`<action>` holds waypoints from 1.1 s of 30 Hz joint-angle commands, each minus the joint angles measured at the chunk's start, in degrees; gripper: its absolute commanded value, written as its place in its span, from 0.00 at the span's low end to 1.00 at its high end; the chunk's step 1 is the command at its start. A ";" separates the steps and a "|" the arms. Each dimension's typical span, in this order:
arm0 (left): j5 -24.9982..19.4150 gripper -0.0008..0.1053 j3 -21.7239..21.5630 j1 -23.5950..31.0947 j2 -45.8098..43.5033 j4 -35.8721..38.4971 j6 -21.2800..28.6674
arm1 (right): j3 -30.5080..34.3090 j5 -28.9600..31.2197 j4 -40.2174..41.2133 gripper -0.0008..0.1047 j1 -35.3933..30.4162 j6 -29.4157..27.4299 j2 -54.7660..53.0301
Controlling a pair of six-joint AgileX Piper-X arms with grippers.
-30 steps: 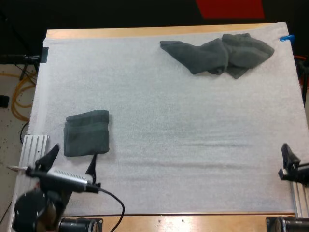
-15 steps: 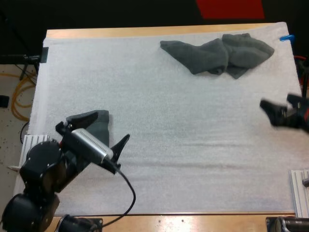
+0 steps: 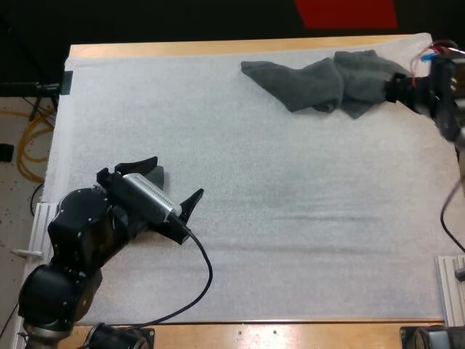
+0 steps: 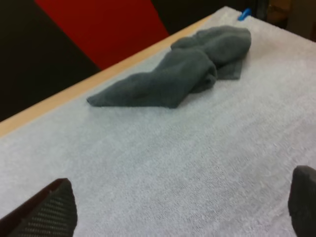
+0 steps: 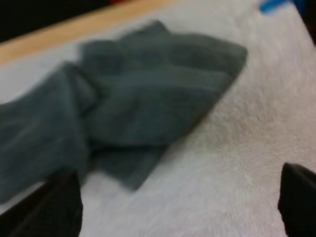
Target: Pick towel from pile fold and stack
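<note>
A crumpled dark grey-green towel pile (image 3: pixel 327 80) lies at the far right of the white mat. My right gripper (image 3: pixel 396 89) hovers at the pile's right end, open, with nothing between its fingers; the pile (image 5: pixel 148 113) lies just ahead of that gripper (image 5: pixel 180 207). A folded towel (image 3: pixel 155 174) sits at the near left, mostly hidden under my left arm. Above it my left gripper (image 3: pixel 166 185) is open and empty. In the left wrist view the pile (image 4: pixel 182 74) lies far ahead of the left gripper (image 4: pixel 175 212).
The white mat (image 3: pixel 276 218) covers most of the wooden table (image 3: pixel 218 48), whose far edge runs just behind the pile. A metal rail (image 3: pixel 450 291) stands at the near right edge.
My right arm swung from the near right edge up to the crumpled pile's right end. My left arm rose and moved forward over the folded towel, turning to the right.
</note>
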 commanded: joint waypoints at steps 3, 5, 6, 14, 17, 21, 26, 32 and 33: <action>1.25 0.79 -0.41 -0.19 0.55 -0.88 -0.07 | -4.71 0.79 -0.51 0.75 -0.03 4.00 7.40; 1.85 0.79 -0.41 -0.19 1.17 -0.88 -0.07 | -8.16 0.52 -1.34 0.75 -0.03 7.88 13.23; 1.85 0.79 -0.41 -0.19 1.31 -0.88 -0.07 | -8.74 0.44 -1.51 0.75 -0.03 8.62 14.61; 1.83 0.79 -0.41 -0.19 1.75 -0.88 -2.78 | -15.05 -0.49 -3.19 0.75 -0.03 18.46 25.04; 2.25 0.79 -0.41 -0.19 1.75 -0.88 -3.94 | -15.05 -2.64 -4.77 0.68 -0.03 21.04 26.05; 2.24 0.79 -0.41 -0.19 1.75 -0.88 -3.94 | -15.05 -2.64 -4.99 0.41 -0.03 22.39 26.17; 2.24 0.79 -0.41 -0.19 1.75 -0.88 -3.94 | -15.05 -4.31 -5.64 0.01 -1.11 22.47 26.17; 2.24 0.79 -0.41 -0.19 1.75 -0.88 -3.94 | -15.08 -5.03 -5.53 0.01 -1.78 21.72 23.90; 2.24 0.79 -0.41 -0.19 1.75 -0.88 -3.94 | -15.08 -4.93 -5.55 0.01 -1.78 21.16 23.47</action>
